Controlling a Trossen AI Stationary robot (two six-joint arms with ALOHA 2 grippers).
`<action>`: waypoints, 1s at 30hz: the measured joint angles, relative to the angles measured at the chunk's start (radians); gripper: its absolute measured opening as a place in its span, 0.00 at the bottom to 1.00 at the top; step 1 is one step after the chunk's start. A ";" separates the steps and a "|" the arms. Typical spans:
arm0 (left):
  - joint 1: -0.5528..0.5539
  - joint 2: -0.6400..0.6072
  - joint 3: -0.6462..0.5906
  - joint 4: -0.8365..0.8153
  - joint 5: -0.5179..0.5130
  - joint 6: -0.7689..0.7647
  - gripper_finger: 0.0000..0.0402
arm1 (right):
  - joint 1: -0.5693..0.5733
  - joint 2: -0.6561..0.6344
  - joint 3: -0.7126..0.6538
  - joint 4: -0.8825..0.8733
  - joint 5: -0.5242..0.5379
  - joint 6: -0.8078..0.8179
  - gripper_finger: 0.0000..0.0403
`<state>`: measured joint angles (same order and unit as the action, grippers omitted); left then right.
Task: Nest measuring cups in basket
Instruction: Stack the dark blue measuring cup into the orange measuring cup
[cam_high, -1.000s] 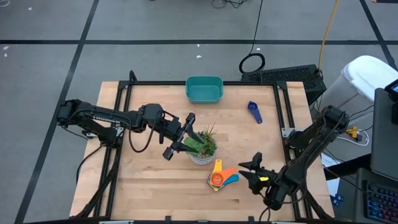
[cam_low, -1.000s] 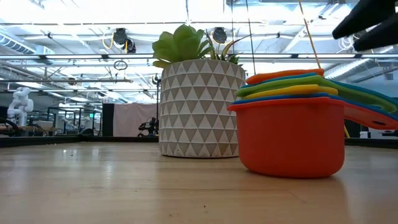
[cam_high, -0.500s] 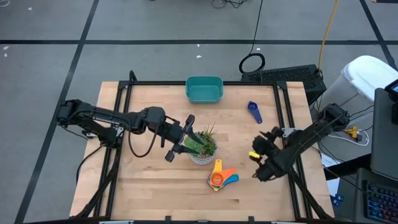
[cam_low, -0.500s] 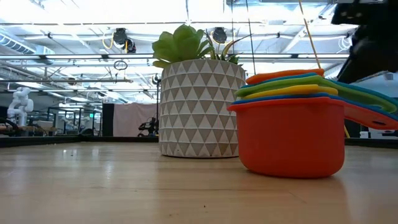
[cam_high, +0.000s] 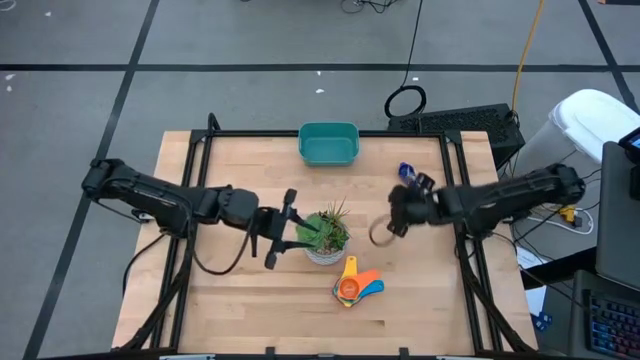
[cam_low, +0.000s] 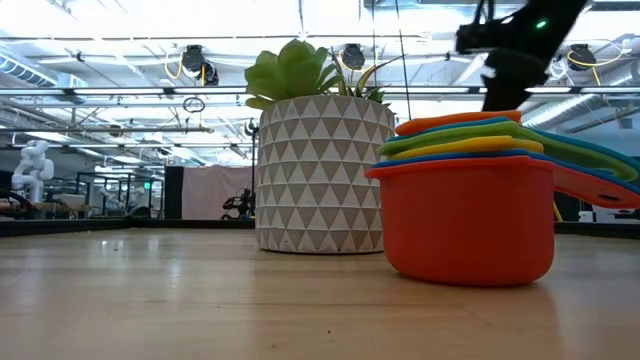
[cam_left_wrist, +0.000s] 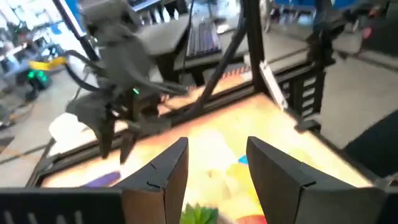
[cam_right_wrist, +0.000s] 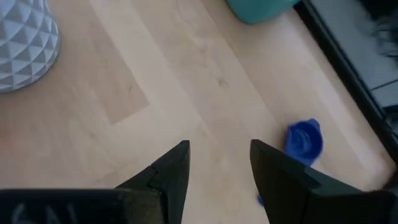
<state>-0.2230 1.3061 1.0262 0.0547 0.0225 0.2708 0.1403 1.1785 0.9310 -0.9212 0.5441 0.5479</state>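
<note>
Since a second ago, right gripper (cam_high: 384, 230) swung away from the near-right corner beside the nested measuring cups (cam_high: 355, 286) to mid-table, right of the potted plant (cam_high: 324, 234); right arm now stretched almost level across the table from the right edge. Left gripper (cam_high: 278, 229) drawn back slightly from the plant; cups, plant and basket (cam_high: 328, 143) unmoved.

Right gripper: fingers (cam_right_wrist: 169, 169) apart, nothing between them, bare table (cam_right_wrist: 124, 81) beneath. Lone blue measuring cup (cam_high: 409, 179) just behind the right gripper and slightly to its right, near the wrist; in the right wrist view the same cup (cam_right_wrist: 304, 139) ahead of and beside one fingertip, not touching. Nested stack of cups in front of the right gripper and slightly to its left, nearer the table's front edge, orange cup (cam_low: 465, 218) outermost, others fanned on top. Basket well beyond the right gripper at the far edge, a teal corner (cam_right_wrist: 258, 9) visible in the right wrist view.

Left gripper: level, pointing at the plant from the left, fingers (cam_left_wrist: 164, 174) partly open and empty, tips just beside the leaves (cam_left_wrist: 199, 214). Stack of cups off to the left gripper's right and forward, past the plant.
</note>
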 joint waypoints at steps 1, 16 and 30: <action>-0.006 -0.008 0.000 -0.034 -0.022 -0.002 0.41 | -0.043 -0.003 0.000 0.019 -0.029 -0.050 0.40; -0.080 -0.103 -0.002 -0.326 -0.458 -0.047 0.41 | -0.447 0.052 -0.001 0.106 -0.313 -0.310 0.40; 0.083 -0.195 -0.002 -0.342 -0.286 0.049 0.41 | -0.694 0.173 -0.090 0.234 -0.417 -0.432 0.40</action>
<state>-0.1403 1.1114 1.0241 -0.2876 -0.2638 0.3202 -0.5536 1.3515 0.8413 -0.6871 0.1276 0.1164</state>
